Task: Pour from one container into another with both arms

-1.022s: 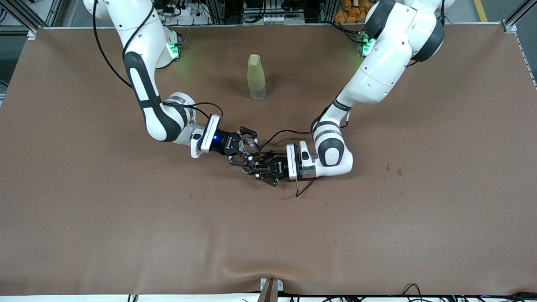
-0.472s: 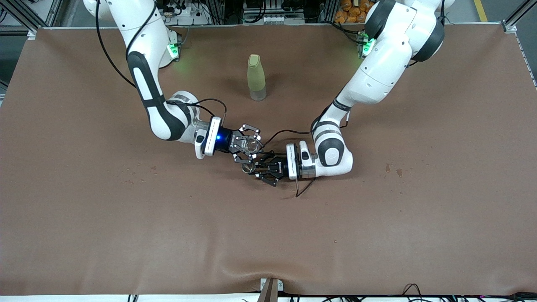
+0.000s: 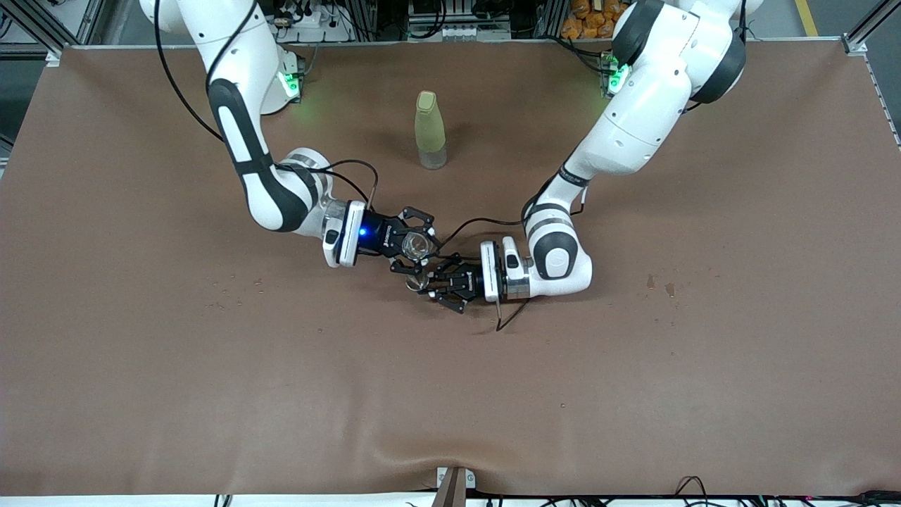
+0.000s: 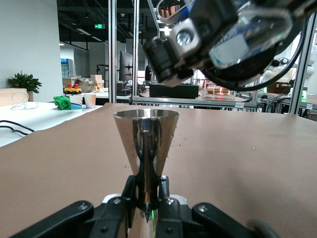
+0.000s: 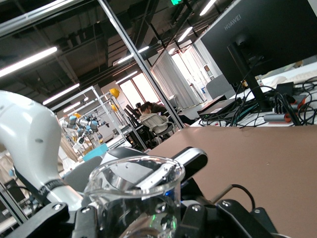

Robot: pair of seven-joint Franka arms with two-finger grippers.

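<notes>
My right gripper is shut on the tiny squat clear cup, which fills the right wrist view and leans with its rim tipped. My left gripper is shut on the thin waist of the small metal jigger. That jigger stands upright as a cone between the fingers. In the left wrist view the right gripper hangs just above and beside the jigger's mouth. Both hands meet low over the middle of the table.
A tall yellow-green bottle stands farther from the front camera than both grippers, between the two arm bases. The brown table cover shows small droplets and specks toward the right arm's end. A cable loops under the left wrist.
The right arm's wrist has turned and shifted a little, so the cup moved slightly toward the metal jigger and back. The left arm and its jigger have stayed put.
</notes>
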